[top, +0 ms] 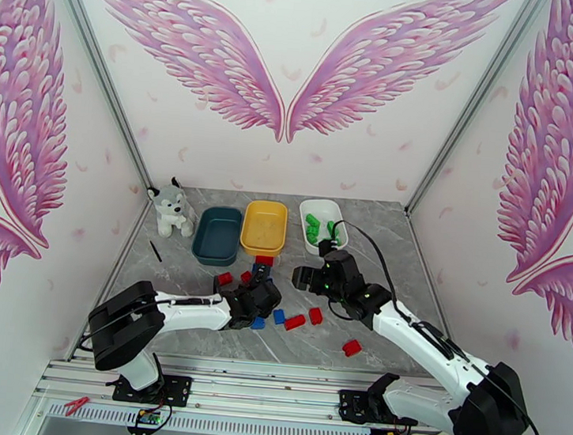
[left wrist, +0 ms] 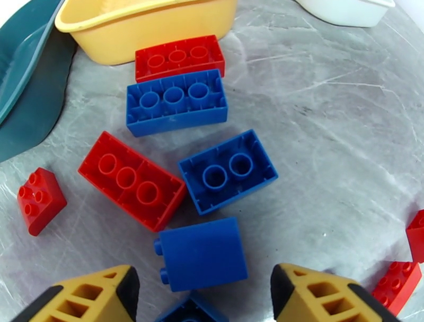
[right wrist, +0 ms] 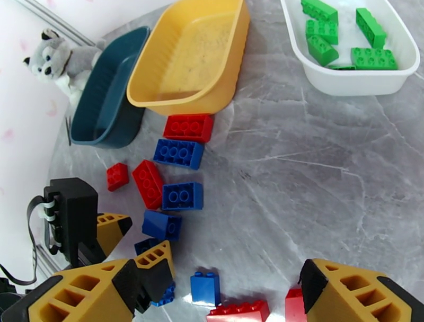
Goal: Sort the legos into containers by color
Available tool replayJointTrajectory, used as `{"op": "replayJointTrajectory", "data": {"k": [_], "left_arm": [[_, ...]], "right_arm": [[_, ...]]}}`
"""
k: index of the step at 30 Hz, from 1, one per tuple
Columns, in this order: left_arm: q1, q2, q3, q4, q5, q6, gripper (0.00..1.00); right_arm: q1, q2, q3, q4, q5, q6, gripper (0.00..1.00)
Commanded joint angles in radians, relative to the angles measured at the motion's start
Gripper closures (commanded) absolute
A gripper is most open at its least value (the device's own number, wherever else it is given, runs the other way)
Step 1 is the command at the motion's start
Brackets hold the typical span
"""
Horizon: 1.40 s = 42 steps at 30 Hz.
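Note:
Red and blue legos lie loose on the grey table in front of the containers: a dark teal tray (top: 216,235), a yellow tray (top: 263,227) and a white tray (top: 323,227). The white tray holds several green legos (right wrist: 339,37). My left gripper (left wrist: 204,275) is low over the pile and open. A blue brick on its side (left wrist: 201,254) lies just ahead, between the fingertips and clear of both. Beyond it lie two more blue bricks (left wrist: 228,169) and a long red brick (left wrist: 132,180). My right gripper (right wrist: 220,278) hangs open above the table with nothing in it.
A plush husky (top: 170,209) sits at the back left beside the teal tray. A thin black stick (top: 155,251) lies to the left of the trays. More red bricks (top: 351,347) are scattered toward the front right.

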<state>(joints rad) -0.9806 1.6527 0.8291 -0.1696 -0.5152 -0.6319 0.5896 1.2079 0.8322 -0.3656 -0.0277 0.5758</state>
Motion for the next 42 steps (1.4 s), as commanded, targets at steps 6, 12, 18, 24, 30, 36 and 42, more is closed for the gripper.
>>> {"op": "replayJointTrajectory", "data": {"k": [6, 12, 18, 24, 30, 36, 42], "left_arm": [[0.039, 0.083, 0.026, 0.055, 0.049, -0.002, 0.33], [0.050, 0.114, 0.053, 0.058, 0.056, 0.003, 0.38], [0.049, 0.108, 0.065, 0.051, 0.049, 0.006, 0.42], [0.048, 0.095, 0.065, 0.044, 0.049, 0.009, 0.56], [0.037, 0.005, 0.021, 0.041, 0.048, 0.008, 0.59], [0.038, -0.129, -0.053, 0.060, 0.031, 0.005, 0.58], [0.089, -0.198, -0.008, 0.020, 0.042, 0.048, 0.56]], "right_arm": [[0.004, 0.046, 0.012, 0.016, -0.032, 0.016, 0.18], [0.005, 0.050, 0.009, 0.021, -0.038, 0.025, 0.18], [0.005, 0.062, 0.010, 0.029, -0.053, 0.030, 0.18], [0.004, 0.092, 0.015, 0.033, -0.067, 0.036, 0.21], [0.004, 0.087, 0.012, 0.033, -0.065, 0.039, 0.23], [0.003, 0.059, 0.006, 0.030, -0.055, 0.043, 0.23], [0.004, 0.062, -0.004, 0.049, -0.096, 0.058, 0.23]]}}
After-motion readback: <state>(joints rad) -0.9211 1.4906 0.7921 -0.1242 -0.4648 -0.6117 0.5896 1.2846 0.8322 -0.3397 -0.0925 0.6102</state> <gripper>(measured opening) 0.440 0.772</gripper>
